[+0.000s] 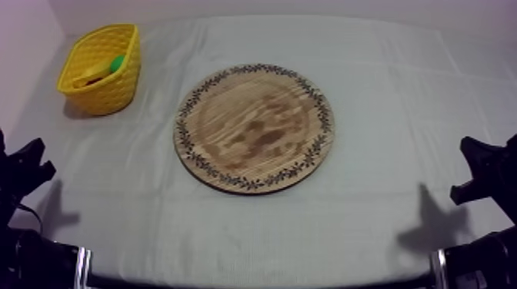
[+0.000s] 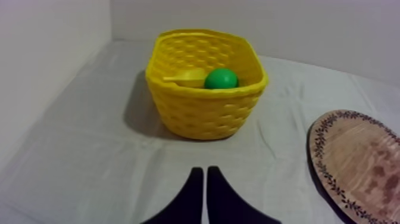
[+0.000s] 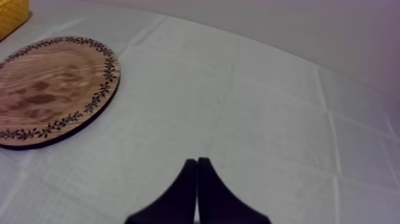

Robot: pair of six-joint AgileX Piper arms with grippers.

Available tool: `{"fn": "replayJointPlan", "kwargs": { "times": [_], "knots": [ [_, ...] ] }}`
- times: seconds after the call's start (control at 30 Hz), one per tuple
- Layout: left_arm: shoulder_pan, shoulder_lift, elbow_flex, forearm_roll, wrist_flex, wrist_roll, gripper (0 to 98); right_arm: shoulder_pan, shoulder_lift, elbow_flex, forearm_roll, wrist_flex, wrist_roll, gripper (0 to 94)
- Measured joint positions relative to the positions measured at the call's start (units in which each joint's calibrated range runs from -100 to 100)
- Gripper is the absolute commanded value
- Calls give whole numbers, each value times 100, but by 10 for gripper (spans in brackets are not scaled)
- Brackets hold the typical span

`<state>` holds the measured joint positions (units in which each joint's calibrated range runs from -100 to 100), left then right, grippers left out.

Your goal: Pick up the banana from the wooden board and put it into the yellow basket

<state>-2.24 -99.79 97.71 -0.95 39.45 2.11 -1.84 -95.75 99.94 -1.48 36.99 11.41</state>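
The yellow basket [image 2: 202,116] stands at the far left corner of the tabletop [image 1: 385,92]. It holds the banana [image 2: 186,76], which touches a round green toy [image 2: 221,78]. The wooden board [image 1: 254,127] lies mid-tabletop. The left hand [image 2: 204,174] and right hand [image 3: 197,164] are each closed to a narrow wedge, gripping nothing.
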Motion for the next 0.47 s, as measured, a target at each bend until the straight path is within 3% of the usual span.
{"fn": "replayJointPlan", "kwargs": {
  "times": [0.3, 0.47],
  "knots": [
    [15, 0, 6, -49, 0, 209, 0, 0, 0, 0, 0, 0, 0, 3],
    [15, 0, 55, -58, -155, 102, 0, 0, 0, 0, 0, 0, 0, 3]
  ]
}}
